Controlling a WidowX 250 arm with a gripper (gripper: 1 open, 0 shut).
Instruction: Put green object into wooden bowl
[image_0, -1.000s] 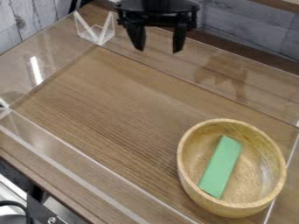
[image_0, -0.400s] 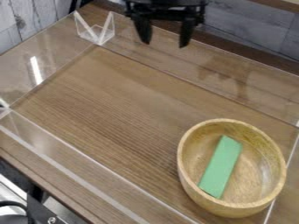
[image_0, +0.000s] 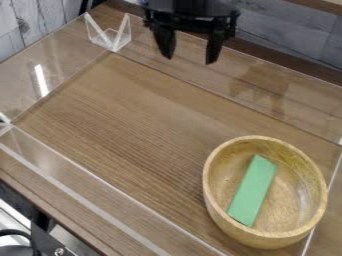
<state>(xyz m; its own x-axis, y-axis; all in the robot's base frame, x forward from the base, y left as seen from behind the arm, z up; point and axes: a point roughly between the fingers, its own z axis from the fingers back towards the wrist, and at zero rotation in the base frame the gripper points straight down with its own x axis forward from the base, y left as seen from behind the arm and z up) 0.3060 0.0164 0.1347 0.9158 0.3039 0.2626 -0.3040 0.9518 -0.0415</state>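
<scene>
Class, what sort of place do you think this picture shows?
Probably a robot lab or test bench: a dark robot gripper hangs over a wooden table, with a black cable at the edge.

The claw (image_0: 190, 47) has shifted slightly rightward in view (after a small rise, lower again).

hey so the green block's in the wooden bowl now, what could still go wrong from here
The green block lies loose in the wooden bowl, so a knock might shift it. The bowl sits near the table's edge, so a bump from the open gripper could perhaps push it off.
</scene>
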